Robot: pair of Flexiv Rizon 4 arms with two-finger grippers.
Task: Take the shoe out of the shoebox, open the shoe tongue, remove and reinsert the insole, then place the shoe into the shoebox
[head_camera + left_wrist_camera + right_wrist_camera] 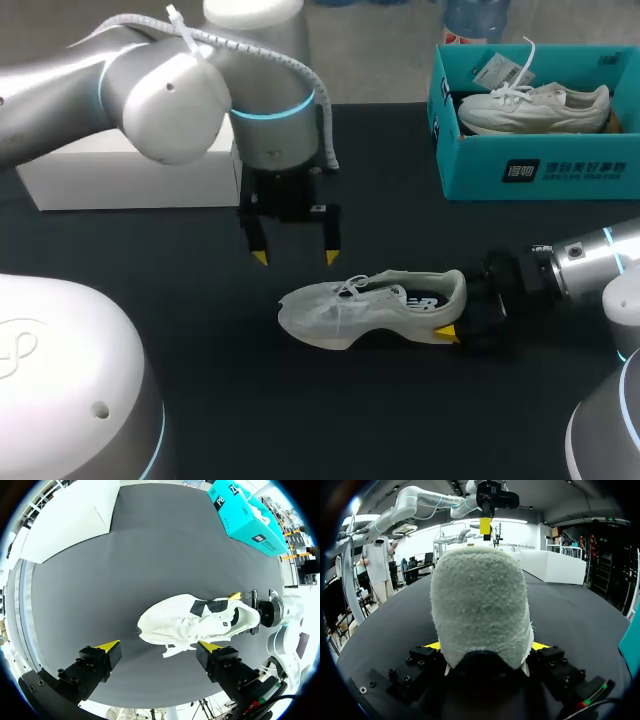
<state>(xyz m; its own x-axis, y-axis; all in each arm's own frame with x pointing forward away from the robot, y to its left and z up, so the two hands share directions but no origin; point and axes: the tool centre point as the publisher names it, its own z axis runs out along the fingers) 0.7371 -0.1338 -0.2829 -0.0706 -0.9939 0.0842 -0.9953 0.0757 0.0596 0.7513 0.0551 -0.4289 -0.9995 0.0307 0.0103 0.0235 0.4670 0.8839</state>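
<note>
Broadly, the black bench (150,300) carries a teal shoebox (470,165) at its far right, with a second shoe (535,108) inside. The white shoe (370,305) lies mid-bench, its heel pinched by the right pincer (486,647). The left pincer (294,257) hangs above its laces, fingers spread, touching nothing.

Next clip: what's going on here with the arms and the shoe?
The right pincer is shut on the heel of a white shoe, which is out on the black table. The left pincer hangs open over the shoe's laced front, not gripping it. A second shoe lies in the teal shoebox at the far right.
</note>
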